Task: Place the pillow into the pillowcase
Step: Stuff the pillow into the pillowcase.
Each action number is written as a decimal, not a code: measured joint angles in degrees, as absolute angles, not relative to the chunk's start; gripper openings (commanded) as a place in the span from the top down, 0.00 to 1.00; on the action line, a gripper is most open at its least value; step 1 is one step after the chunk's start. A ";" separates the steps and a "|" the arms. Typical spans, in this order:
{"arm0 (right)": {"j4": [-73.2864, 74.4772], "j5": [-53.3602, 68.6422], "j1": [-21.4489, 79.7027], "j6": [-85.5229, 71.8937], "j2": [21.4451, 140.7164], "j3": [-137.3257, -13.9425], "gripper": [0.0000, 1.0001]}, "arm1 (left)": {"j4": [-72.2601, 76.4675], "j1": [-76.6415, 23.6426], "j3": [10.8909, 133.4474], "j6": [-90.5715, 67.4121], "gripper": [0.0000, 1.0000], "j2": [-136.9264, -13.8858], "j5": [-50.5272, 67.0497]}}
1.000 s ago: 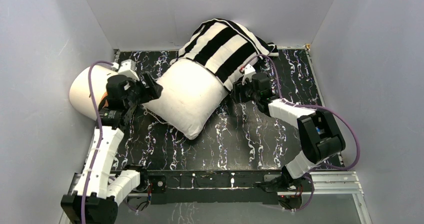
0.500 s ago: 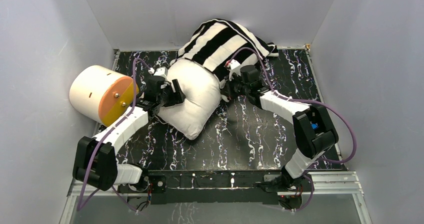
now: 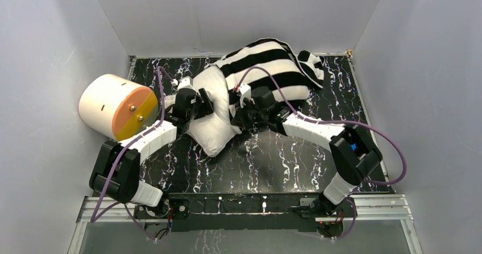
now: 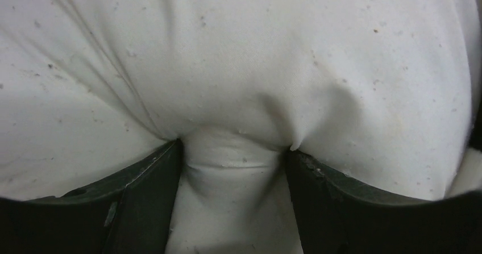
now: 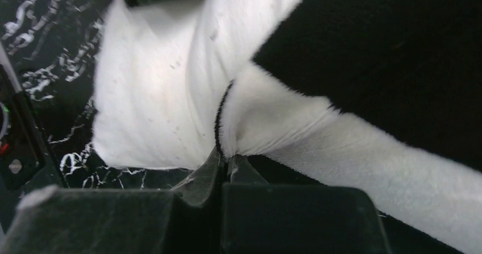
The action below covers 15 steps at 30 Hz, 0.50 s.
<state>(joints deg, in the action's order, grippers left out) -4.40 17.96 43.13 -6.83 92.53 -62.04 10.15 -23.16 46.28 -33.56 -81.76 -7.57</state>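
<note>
We see the pillow (image 3: pixel 213 120) lying on the marbled tabletop (image 3: pixel 273 157), its far end inside the striped pillowcase (image 3: pixel 273 72) and its near end bare. The left gripper (image 4: pixel 233 152) presses into the pillow's left flank, jaws wide, grasping a bulge of white fabric between its fingers (image 4: pixel 142 180). At the pillow's right flank, the right gripper (image 5: pixel 227 163) is clenched on the pillowcase hem. A cream cylinder (image 3: pixel 116 106) lies left of the pillow, apart from it.

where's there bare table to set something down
Bare tabletop lies in the near middle, bordered by the pillow, the left arm and the right arm. A smaller patch sits right of the pillowcase. The far middle is crowded; the cylinder fills the left edge.
</note>
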 measured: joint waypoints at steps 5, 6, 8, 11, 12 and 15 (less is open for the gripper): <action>-5.93 12.91 44.42 -9.96 93.41 -56.75 0.78 | 11.64 -23.92 45.82 -34.33 0.31 -81.65 -7.62; -5.56 11.57 44.34 -10.50 93.01 -56.75 0.70 | 10.79 -23.99 46.02 -34.30 0.30 -80.77 -7.62; -3.14 8.58 44.27 -11.22 91.15 -56.80 0.57 | 8.49 -24.14 47.03 -34.11 0.29 -79.42 -7.62; 1.91 5.10 44.31 -12.10 86.94 -57.28 0.50 | 2.15 -24.45 50.63 -33.47 0.27 -76.64 -7.92; 3.77 4.08 44.36 -12.25 85.41 -58.11 0.49 | -0.45 -24.62 52.21 -33.41 0.26 -75.53 -8.32; 7.05 1.54 44.42 -12.01 83.70 -62.76 0.48 | -7.09 -24.64 55.75 -33.41 0.24 -72.12 -9.17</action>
<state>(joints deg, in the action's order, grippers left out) 7.05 1.54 44.42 -12.01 83.70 -62.76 -7.09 -24.64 55.75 -33.41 -72.12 -9.17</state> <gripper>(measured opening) 0.508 0.741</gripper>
